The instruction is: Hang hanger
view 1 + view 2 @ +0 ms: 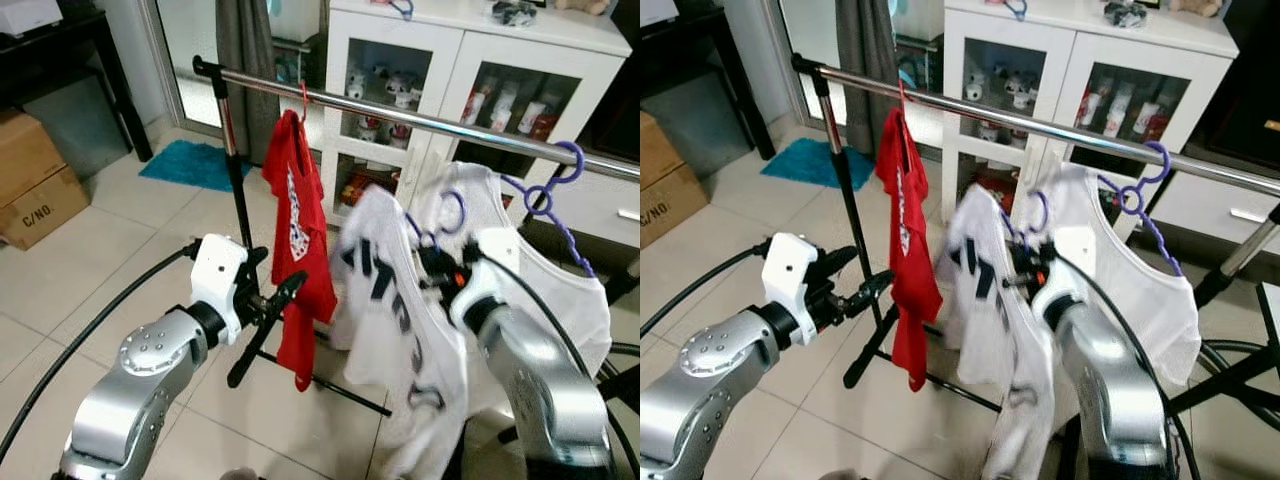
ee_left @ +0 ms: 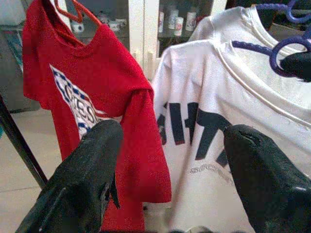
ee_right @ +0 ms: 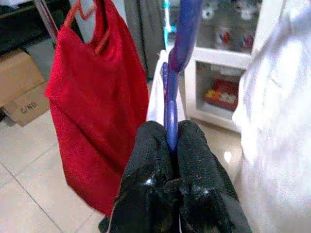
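Note:
A chrome clothes rail (image 1: 420, 120) runs across the room. A red T-shirt (image 1: 300, 250) hangs from it on a red hanger. A white T-shirt (image 1: 560, 290) hangs further right on a purple hanger (image 1: 560, 170). My right gripper (image 3: 167, 155) is shut on the neck of a second purple hanger (image 3: 175, 73), whose hook (image 1: 452, 212) is below the rail. This hanger carries a white T-shirt with black lettering (image 1: 385, 300). My left gripper (image 1: 270, 320) stands open beside the red shirt, with nothing between its fingers (image 2: 87, 170).
A white glass-door cabinet (image 1: 480, 90) stands behind the rail. Cardboard boxes (image 1: 30, 180) and a dark table (image 1: 70, 50) sit at the far left. A blue mat (image 1: 190, 165) lies on the tiled floor. The rack's black upright (image 1: 232, 170) and feet stand near my left arm.

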You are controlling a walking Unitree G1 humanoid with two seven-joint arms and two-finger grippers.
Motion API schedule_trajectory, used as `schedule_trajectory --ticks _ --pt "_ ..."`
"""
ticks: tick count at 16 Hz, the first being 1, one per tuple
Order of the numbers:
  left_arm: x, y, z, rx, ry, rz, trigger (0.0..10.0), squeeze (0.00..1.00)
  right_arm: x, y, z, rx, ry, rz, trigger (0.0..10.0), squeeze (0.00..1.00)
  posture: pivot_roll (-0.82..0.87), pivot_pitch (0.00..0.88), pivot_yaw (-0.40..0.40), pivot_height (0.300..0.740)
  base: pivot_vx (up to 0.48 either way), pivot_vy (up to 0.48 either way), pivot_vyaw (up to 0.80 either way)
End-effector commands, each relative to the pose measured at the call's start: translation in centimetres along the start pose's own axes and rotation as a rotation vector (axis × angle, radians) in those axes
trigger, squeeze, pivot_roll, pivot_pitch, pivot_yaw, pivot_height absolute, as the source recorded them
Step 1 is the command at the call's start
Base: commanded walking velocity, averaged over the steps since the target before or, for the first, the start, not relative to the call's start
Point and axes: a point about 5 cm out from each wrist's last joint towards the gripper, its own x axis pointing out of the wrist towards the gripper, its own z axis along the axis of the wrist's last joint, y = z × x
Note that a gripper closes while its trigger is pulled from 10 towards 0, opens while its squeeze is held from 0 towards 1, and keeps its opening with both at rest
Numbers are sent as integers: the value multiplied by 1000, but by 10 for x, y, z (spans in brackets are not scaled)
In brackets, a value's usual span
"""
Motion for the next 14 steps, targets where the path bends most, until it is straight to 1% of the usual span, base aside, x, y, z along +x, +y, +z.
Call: schedule_trajectory --ticks 1,4,5,6,8,11,13,14 --pt "-1 -1 3 6 -8 1 10000 0 -5 1 10 -3 -40 -13 0 0 71 0 -21 740 -240 0 0" --pt "0 -2 4 7 -6 -4 10000 0 -11 0 6 0 -24 -51 0 0 71 0 -19 740 -291 0 0" --pt "0 -2 4 10 -7 -4 10000 0 -11 1 6 -11 -21 -60 5804 0 71 0 -19 740 0 0 0" --pt "0 -2 4 19 -4 5 10000 0 -11 3 6 -15 -16 -51 10000 0 71 0 -19 740 0 0 0" --pt "0 -2 5 19 -18 6 10000 0 -11 6 5 -35 -2 -32 10000 0 75 0 -29 740 0 0 0" --pt "-2 -3 6 1 -24 9 10000 0 -11 8 6 -27 -9 -23 10000 0 81 0 -31 740 0 0 0" --pt "-2 -2 6 2 -24 9 10000 0 -11 8 6 -25 -7 -23 10000 0 82 0 -30 740 0 291 0" --pt "-2 0 7 5 -25 9 10000 0 -12 8 5 -28 -5 -23 10000 0 83 0 -26 740 0 442 -800"
